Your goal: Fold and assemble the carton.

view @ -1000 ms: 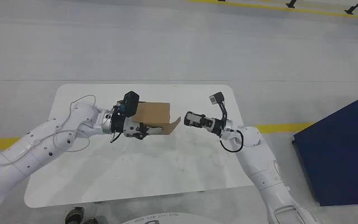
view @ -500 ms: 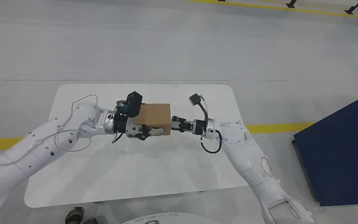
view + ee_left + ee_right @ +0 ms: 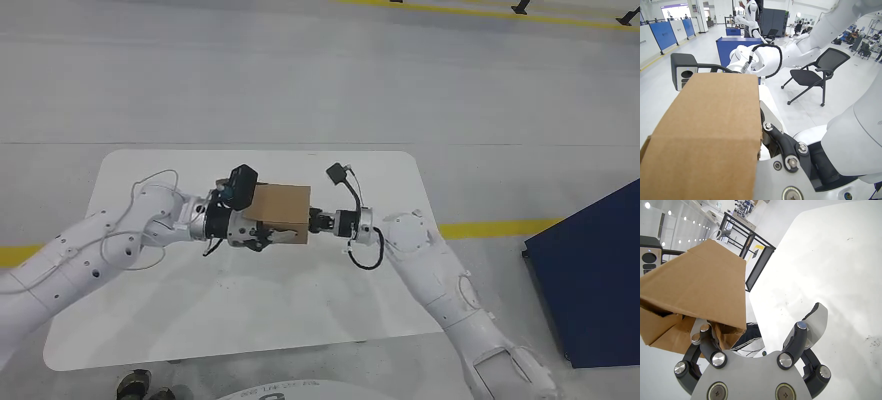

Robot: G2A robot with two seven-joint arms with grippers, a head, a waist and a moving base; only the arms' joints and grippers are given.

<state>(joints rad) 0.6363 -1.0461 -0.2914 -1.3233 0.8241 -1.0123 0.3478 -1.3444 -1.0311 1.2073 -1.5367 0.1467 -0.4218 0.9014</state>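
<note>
A brown cardboard carton hangs above the middle of the white table, lying lengthwise between the two arms. My left gripper is shut on its left end; in the left wrist view the carton lies close against one finger. My right gripper is at the carton's right end, open. In the right wrist view one finger sits tucked against the end flaps of the carton, and the other finger stands free over the table.
The white table has bare surface all around under the arms. A dark blue cabinet stands off the table to the right. A yellow floor line runs behind the table's right edge.
The right gripper has moved left up to the carton's right end. The flap that stuck out there now lies folded in. The left arm with the carton shifted slightly right.
</note>
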